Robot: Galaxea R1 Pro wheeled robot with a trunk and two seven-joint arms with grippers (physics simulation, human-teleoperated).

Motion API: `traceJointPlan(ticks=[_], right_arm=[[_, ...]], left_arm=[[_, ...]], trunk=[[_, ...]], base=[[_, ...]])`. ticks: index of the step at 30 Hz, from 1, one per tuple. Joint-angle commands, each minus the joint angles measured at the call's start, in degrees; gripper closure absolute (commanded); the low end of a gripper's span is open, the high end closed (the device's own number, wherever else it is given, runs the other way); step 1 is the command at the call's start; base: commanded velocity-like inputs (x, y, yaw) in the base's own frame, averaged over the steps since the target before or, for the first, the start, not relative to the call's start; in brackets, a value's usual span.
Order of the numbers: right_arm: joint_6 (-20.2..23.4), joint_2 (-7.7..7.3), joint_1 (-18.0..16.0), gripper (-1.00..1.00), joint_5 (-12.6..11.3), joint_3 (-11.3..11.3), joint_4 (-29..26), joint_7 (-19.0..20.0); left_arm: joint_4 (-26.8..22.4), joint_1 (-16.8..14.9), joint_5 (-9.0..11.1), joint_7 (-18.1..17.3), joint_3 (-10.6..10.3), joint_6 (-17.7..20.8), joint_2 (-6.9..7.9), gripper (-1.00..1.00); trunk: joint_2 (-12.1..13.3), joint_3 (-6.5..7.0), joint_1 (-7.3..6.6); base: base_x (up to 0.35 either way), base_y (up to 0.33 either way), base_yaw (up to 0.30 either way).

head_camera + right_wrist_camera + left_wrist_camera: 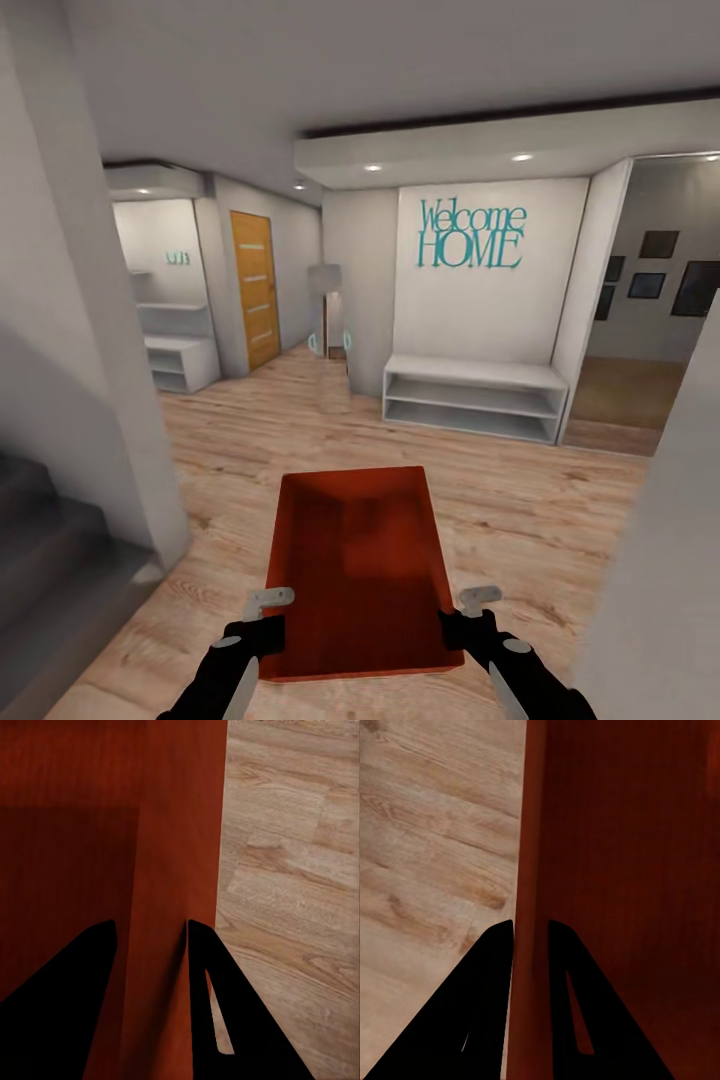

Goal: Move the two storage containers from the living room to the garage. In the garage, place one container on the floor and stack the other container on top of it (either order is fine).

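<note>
Room: hallway with wood plank floor.
Container: hanging above floor, before white bench.
Left gripper: clamping container's wall.
Right gripper: clamping opposite wall.
Obstacles: grey wall standing left of bench.

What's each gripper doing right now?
Left gripper: shut on the left wall of the red bin.
Right gripper: shut on the bin's right wall.
</note>
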Motion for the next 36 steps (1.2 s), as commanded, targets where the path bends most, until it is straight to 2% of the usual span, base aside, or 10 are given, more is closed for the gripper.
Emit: traceJointPlan(ticks=[1,19,36], right_arm=[[0.24,0.35,-0.01,1.00,-0.59,-0.41,0.00,2.49],[0.21,0.35,0.01,1.00,-0.56,-0.43,-0.02,2.57],[0.22,0.35,0.01,1.00,-0.48,-0.41,-0.02,2.61]], left_arm=[[-0.20,0.00,-1.63,0.70,0.25,-0.06,0.00,1.00],[-0.19,0.00,-1.63,0.70,0.25,-0.06,0.00,1.00],[-0.19,0.00,-1.63,0.70,0.25,-0.06,0.00,1.00]], trunk=[[-0.04,-0.02,0.05],[-0.04,-0.02,0.05],[-0.04,-0.02,0.05]], base=[[0.325,0.000,0.000],[0.325,0.000,0.007],[0.325,0.000,0.230]])
